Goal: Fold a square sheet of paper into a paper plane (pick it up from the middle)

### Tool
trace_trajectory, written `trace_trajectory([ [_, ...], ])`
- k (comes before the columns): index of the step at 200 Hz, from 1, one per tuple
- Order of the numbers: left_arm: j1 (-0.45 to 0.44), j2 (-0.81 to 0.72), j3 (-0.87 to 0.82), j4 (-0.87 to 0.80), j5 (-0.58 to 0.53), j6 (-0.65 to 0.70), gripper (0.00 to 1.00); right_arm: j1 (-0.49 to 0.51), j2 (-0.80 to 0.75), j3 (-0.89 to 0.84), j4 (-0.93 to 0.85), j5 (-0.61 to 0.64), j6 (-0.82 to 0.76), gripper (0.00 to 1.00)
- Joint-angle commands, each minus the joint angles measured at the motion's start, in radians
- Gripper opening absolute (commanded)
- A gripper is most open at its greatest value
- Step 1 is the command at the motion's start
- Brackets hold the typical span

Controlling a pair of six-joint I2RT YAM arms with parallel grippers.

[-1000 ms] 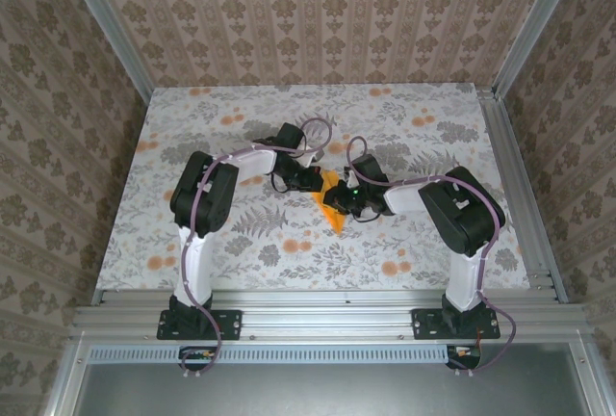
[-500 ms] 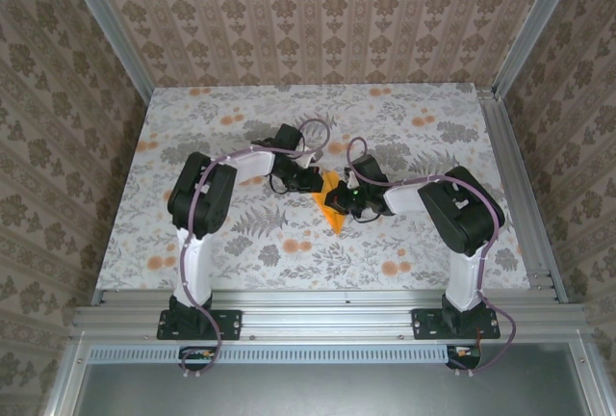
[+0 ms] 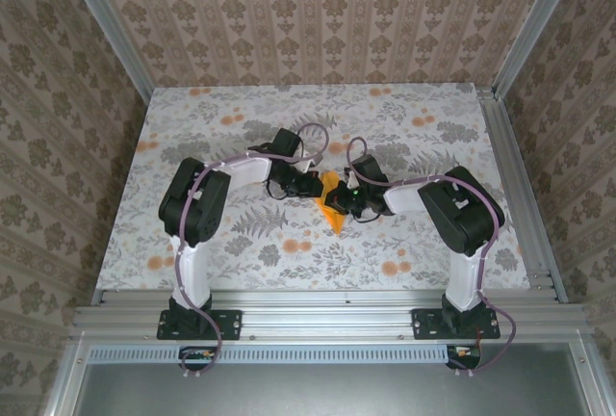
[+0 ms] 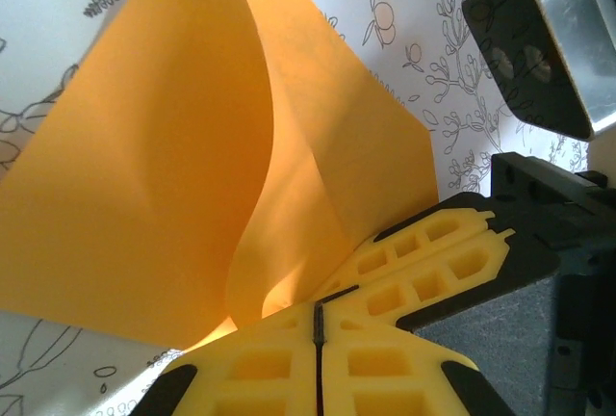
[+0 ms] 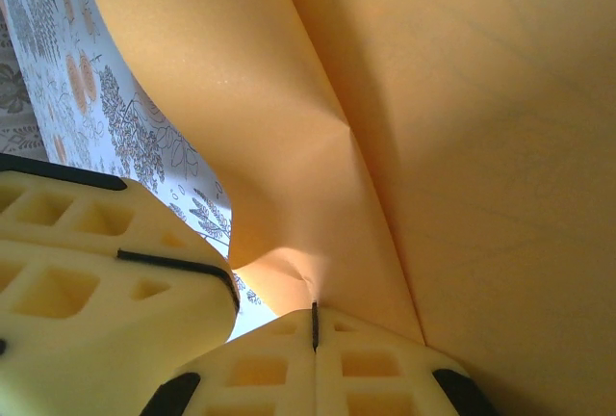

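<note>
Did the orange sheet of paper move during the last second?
No. In the top view the square sheet of paper keeps its place: its near tip points just right of the orange flower prints, as before.

The left arm (image 3: pixel 192 262) and right arm (image 3: pixel 467 281) have white links, bulky black joints and purple cables (image 3: pixel 318 124) looping alongside, on black base plates (image 3: pixel 197 324). The left hand (image 4: pixel 318 312) and right hand (image 5: pixel 313 312) have yellow fingers (image 4: pixel 260 368) moulded with rectangular pockets, black-edged.
</note>
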Motion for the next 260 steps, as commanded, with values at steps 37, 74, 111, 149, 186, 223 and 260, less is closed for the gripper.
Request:
trace_trajectory([
  [37, -0.008, 0.026, -0.025, -0.018, -0.031, 0.020, 0.05, 0.010, 0.023, -0.014, -0.080, -0.009, -0.017, 0.00],
  [74, -0.007, 0.034, -0.042, -0.039, -0.059, 0.038, 0.03, 0.011, 0.008, -0.018, -0.071, -0.010, -0.018, 0.00],
  [111, -0.007, 0.039, -0.040, -0.067, -0.085, 0.059, 0.02, 0.011, -0.002, -0.018, -0.065, -0.013, -0.018, 0.00],
  [149, -0.002, 0.062, -0.036, -0.076, -0.099, 0.068, 0.01, 0.010, -0.054, -0.014, -0.078, -0.013, -0.033, 0.03],
  [186, 0.001, 0.079, -0.032, -0.079, -0.101, 0.073, 0.01, 0.010, -0.143, -0.013, -0.160, 0.025, -0.096, 0.10],
  [223, 0.004, 0.084, -0.033, -0.075, -0.097, 0.076, 0.01, 0.040, -0.248, -0.022, -0.340, 0.129, -0.208, 0.20],
  [260, 0.006, 0.090, -0.032, -0.079, -0.091, 0.080, 0.00, 0.117, -0.327, -0.031, -0.478, 0.291, -0.294, 0.25],
])
